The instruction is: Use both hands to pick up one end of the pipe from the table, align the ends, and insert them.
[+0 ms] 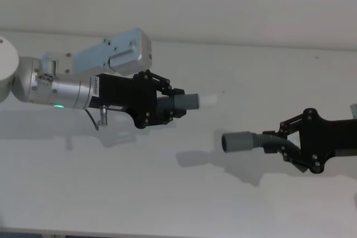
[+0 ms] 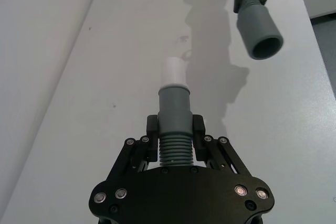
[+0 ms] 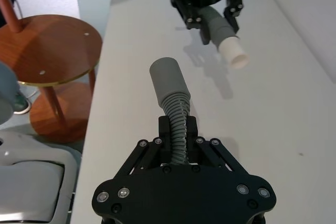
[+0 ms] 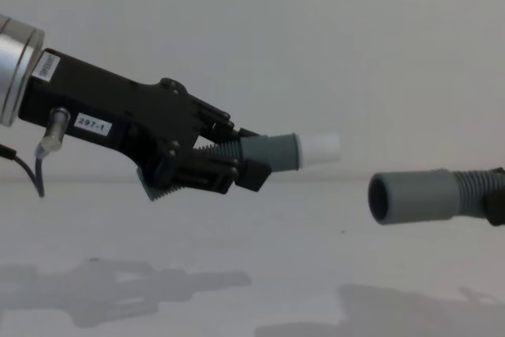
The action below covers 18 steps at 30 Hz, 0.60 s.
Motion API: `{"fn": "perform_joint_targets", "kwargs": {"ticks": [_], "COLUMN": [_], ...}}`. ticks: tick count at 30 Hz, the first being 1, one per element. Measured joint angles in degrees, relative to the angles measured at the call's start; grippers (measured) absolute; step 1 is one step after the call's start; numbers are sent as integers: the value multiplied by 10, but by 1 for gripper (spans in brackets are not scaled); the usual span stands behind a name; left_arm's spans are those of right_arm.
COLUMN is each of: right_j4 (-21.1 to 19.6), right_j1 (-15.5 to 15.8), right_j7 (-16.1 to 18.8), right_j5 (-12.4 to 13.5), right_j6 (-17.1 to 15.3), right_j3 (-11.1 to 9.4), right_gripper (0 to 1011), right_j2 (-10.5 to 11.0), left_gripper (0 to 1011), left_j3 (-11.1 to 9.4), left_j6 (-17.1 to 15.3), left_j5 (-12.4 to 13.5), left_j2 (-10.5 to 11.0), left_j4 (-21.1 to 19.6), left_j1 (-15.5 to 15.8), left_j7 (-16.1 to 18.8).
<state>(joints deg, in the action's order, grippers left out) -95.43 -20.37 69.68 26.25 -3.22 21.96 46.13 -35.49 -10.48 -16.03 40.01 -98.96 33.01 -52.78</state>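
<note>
Head view: left gripper (image 1: pixel 170 104) fingers clamp ribbed white-tipped hose (image 1: pixel 189 102); right gripper (image 1: pixel 284 139) fingers clamp smooth-cuffed hose (image 1: pixel 242 141).

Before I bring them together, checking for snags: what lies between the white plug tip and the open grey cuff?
Nothing: the chest view shows an open gap between the white plug tip and the grey cuff, with the table beneath.

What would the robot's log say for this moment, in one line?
left gripper: shut on plug piece, lifted | right gripper: shut on cuff piece, lifted | white tip and open cuff: facing, apart, offset | insertion: pending
</note>
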Motion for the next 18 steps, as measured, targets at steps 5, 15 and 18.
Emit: {"fn": "perform_joint_targets", "kwargs": {"ticks": [5, 15, 18], "right_j4": [-6, -15, -16], "right_j1": [3, 5, 5], "right_j7": [-19, -53, -63], "right_j5": [-4, -9, -11], "right_j6": [-8, -27, -35], "right_j3": [-2, -3, -3], "right_gripper": [162, 162, 162], "right_j2": [1, 1, 1], "left_gripper": [371, 371, 371], "left_j3": [-3, -10, -12], "left_j6": [0, 0, 0], "left_j5": [-1, -2, -3], "left_j2": [1, 2, 2], "left_j4": [0, 2, 3], "left_j1": [1, 4, 5], "left_j7": [1, 4, 5]}}
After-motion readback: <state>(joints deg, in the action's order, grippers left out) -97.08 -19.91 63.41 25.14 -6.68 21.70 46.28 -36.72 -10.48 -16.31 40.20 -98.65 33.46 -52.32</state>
